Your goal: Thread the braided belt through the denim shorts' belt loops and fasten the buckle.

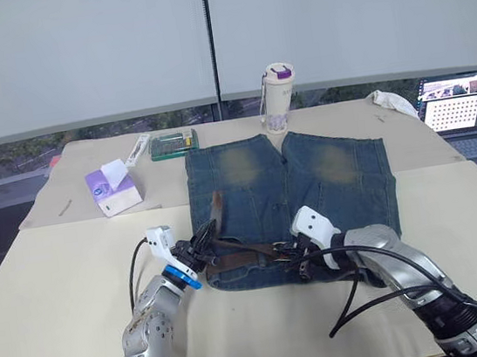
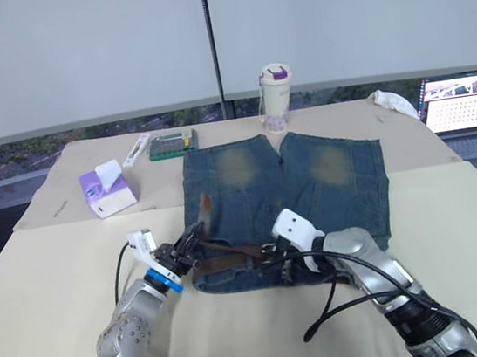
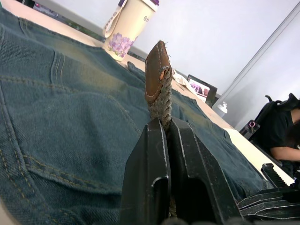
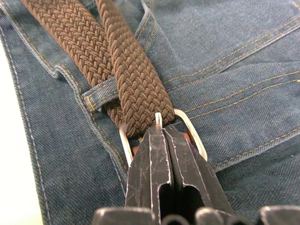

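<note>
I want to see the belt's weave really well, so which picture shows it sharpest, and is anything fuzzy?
Right wrist view: the braided belt is sharp, each strand clear over the denim shorts. Left wrist view: the belt tip is fairly clear, but the cup and the person behind look soft. Head views: the belt is too small to show its weave.

Table (image 1: 50,282): pale cream top, second greyer-beige table (image 1: 337,126) butted behind. Wall: two large white blinds (image 1: 73,55), dark vertical mullion (image 1: 209,37) between. Window strip (image 1: 84,137) below blinds, greenery outside. Light: even, diffuse. On far table: tissue box (image 1: 112,188), purple and white; green case (image 1: 173,143); white tube (image 1: 137,149); tumbler (image 1: 279,96), cream, purple lid; crumpled white cloth (image 1: 394,102). Laptop (image 1: 460,112) at right, screen lit. Seated person (image 3: 283,136) in black beyond table edge.
</note>
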Available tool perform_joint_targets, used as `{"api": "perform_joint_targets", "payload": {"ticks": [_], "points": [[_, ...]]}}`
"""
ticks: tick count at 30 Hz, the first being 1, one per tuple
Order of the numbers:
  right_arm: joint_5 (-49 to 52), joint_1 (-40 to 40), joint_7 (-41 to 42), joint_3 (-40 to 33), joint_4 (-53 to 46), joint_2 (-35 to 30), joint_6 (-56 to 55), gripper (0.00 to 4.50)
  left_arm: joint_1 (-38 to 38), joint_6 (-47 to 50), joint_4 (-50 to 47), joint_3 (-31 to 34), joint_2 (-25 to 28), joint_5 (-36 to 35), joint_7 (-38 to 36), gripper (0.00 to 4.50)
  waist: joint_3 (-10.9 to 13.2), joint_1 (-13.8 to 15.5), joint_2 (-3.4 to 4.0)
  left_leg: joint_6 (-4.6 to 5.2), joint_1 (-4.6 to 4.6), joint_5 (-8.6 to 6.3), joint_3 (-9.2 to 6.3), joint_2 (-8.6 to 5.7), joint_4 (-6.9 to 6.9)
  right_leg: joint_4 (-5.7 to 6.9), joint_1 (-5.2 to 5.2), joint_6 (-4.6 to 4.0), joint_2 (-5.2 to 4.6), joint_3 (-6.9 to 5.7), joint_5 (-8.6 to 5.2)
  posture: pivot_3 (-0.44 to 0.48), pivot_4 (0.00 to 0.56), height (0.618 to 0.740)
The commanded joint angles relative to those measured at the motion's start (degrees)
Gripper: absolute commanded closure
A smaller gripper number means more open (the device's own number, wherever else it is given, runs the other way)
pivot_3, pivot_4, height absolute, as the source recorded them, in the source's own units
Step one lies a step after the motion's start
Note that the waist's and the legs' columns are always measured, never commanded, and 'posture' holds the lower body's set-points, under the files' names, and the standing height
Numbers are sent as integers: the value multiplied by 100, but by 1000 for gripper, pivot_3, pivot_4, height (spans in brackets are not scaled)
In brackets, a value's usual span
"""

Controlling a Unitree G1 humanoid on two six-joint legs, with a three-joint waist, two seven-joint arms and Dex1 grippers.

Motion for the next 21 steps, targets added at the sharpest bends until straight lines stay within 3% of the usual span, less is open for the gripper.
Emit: {"api": "perform_joint_targets", "payload": {"ticks": [1,11,21], "points": [[-531,275,-171,627,769,-115,516,4433,-87,-623,-442,-156,192,322,-370,4500,-8,-3,-6,-1,2,-1,0,2,0,0,0,-1,1,0,0,0,150,740],[-750,257,-88,787,974,-207,492,4433,-1187,-943,-770,-649,-22,531,-398,4500,-29,-10,-13,3,25,-11,4,14,-1,-17,14,-10,5,-6,-5,0,150,740],[-710,365,-159,753,905,-211,558,4433,-1597,-355,-1135,-140,-566,-590,299,4500,-21,-14,-22,2,17,-11,7,16,0,-5,16,-10,6,-2,-5,0,150,740]]}}
